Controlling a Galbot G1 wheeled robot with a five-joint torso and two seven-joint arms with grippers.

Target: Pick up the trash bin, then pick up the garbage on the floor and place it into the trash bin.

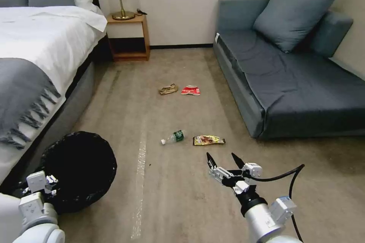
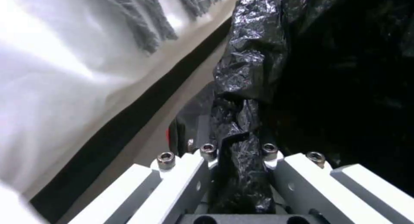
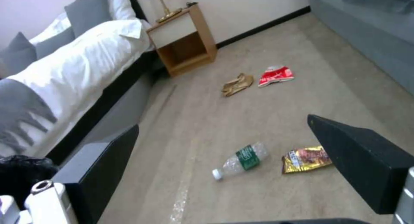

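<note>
The trash bin (image 1: 78, 171), lined with a black bag, is at the lower left beside the bed. My left gripper (image 1: 40, 188) is shut on its rim. In the left wrist view the white fingers (image 2: 202, 172) clamp the crinkled black bag of the trash bin (image 2: 250, 72). On the carpet ahead lie a clear bottle with a green label (image 1: 173, 137), a yellow-brown snack wrapper (image 1: 208, 140), a tan paper wad (image 1: 168, 89) and a red-white packet (image 1: 191, 90). My right gripper (image 1: 224, 159) hovers open just short of the wrapper, holding nothing. The right wrist view shows the bottle (image 3: 241, 159) and wrapper (image 3: 306, 159) between its black fingers (image 3: 358, 159).
A bed (image 1: 38, 45) with a grey fringed throw runs along the left. A wooden nightstand (image 1: 127, 36) with a lamp stands at the far wall. A blue-grey sofa (image 1: 296, 83) fills the right side. Open carpet lies between them.
</note>
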